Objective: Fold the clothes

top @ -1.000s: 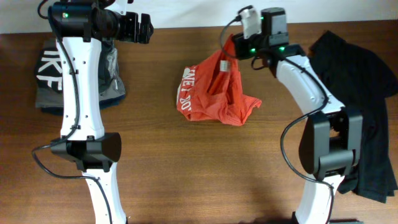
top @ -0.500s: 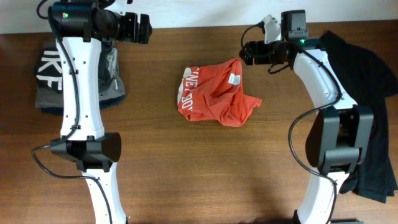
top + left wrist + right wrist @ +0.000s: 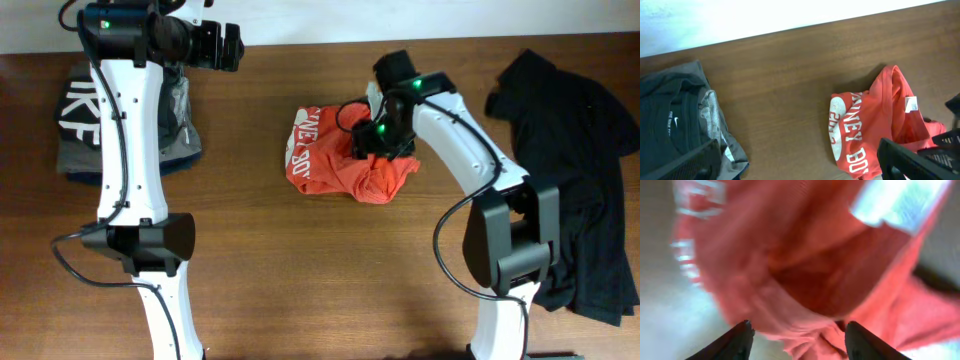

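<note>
A crumpled red shirt (image 3: 335, 160) with white lettering lies mid-table; it also shows in the left wrist view (image 3: 865, 130) with its white tag (image 3: 910, 104). My right gripper (image 3: 372, 135) is low over the shirt's right half. In its own blurred view the red shirt (image 3: 805, 255) fills the frame. The right gripper (image 3: 799, 327) stands open, its fingers wide apart with a fold of cloth between the tips. My left gripper (image 3: 228, 46) is high at the back left, open and empty (image 3: 797, 167).
A folded stack of dark Nike garments (image 3: 85, 120) sits at the far left, also in the left wrist view (image 3: 675, 125). A black garment (image 3: 580, 160) sprawls over the table's right side. Bare wood lies in front of the shirt.
My right gripper let go of the shirt's lifted edge, swung out to the right, then came back down over the shirt with its jaws apart. The shirt dropped in a crumple. The left arm stayed still.
</note>
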`<move>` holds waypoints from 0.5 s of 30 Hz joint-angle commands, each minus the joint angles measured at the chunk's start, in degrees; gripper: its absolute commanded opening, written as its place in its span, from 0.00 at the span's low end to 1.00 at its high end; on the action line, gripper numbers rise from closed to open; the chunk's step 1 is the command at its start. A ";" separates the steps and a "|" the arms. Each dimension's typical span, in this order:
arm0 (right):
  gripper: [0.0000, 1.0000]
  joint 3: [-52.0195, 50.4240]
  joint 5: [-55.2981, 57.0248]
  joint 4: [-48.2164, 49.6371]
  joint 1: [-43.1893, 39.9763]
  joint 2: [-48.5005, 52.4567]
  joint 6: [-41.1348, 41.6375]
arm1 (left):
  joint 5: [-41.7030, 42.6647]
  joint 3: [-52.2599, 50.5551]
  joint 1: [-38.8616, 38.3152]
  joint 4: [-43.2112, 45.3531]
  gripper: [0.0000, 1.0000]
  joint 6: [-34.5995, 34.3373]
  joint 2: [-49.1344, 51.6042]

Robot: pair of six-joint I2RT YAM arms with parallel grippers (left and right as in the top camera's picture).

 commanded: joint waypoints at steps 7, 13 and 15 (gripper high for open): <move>0.59 -4.24 9.94 4.70 -0.11 -0.83 12.63 | -0.39 0.48 0.09 -1.03 0.99 0.96 -0.33; 0.04 -4.22 9.84 2.82 -0.72 -0.96 12.59 | -0.42 0.50 0.09 -1.11 0.99 0.98 -0.33; 0.04 -4.22 9.66 1.66 -1.22 -1.05 12.57 | -0.42 0.50 0.11 -1.11 0.99 0.98 -0.33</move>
